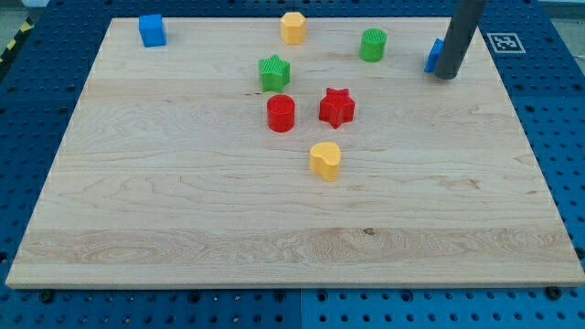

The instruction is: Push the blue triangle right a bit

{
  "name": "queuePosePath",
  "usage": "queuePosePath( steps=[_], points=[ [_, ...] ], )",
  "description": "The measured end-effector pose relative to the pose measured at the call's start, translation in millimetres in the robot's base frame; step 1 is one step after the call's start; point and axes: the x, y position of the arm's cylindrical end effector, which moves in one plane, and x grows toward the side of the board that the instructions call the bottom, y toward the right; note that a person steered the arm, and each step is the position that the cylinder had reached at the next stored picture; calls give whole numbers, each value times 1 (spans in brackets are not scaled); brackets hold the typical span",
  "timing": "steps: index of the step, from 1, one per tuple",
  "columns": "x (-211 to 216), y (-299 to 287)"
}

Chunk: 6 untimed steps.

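The blue triangle (432,57) lies near the board's top right edge, mostly hidden behind the dark rod. My tip (445,75) rests on the board, touching or nearly touching the triangle's right side. Only the triangle's left part shows.
A blue cube (152,30) sits at the top left. A yellow hexagon (292,27) and a green cylinder (373,45) are along the top. A green star (273,73), red cylinder (281,113), red star (336,107) and yellow heart (324,160) cluster mid-board. The wooden board (183,210) lies on a blue pegboard.
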Motion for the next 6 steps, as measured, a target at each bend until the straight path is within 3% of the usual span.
queuePosePath(
  steps=[6],
  points=[
    [-18,-17]
  ],
)
